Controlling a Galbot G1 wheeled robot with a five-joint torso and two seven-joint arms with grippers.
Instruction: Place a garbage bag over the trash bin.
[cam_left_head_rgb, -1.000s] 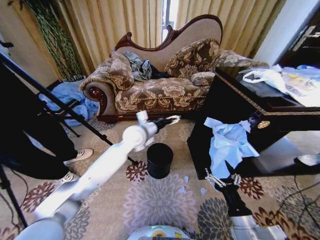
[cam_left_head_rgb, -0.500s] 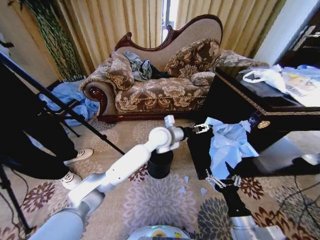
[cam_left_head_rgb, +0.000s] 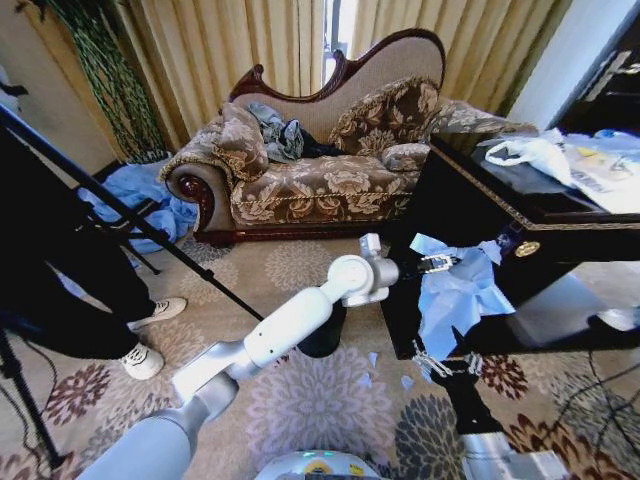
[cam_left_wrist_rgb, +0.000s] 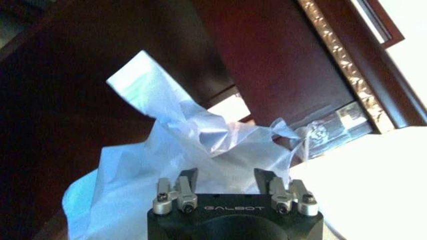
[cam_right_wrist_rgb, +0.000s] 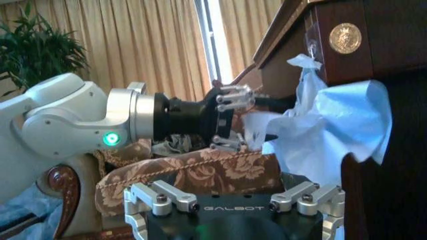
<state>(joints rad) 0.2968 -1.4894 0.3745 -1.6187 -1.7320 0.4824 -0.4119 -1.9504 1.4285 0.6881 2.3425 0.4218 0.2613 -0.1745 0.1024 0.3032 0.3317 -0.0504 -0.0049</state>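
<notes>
My left gripper sits low in the left wrist view, its black body marked GALBOT, with silver screwed brackets on either side. The two dark fingers stand apart with a clear gap between them, and nothing is pinched there. Right in front of them hangs the garbage bag, thin pale blue-white plastic, crumpled and folded, one corner sticking up and away from me. It drapes against the dark reddish-brown desk, which has a gold patterned strip running along its edge. Beside the bag a clear bit of plastic catches the light, and past the desk edge everything is washed out bright
</notes>
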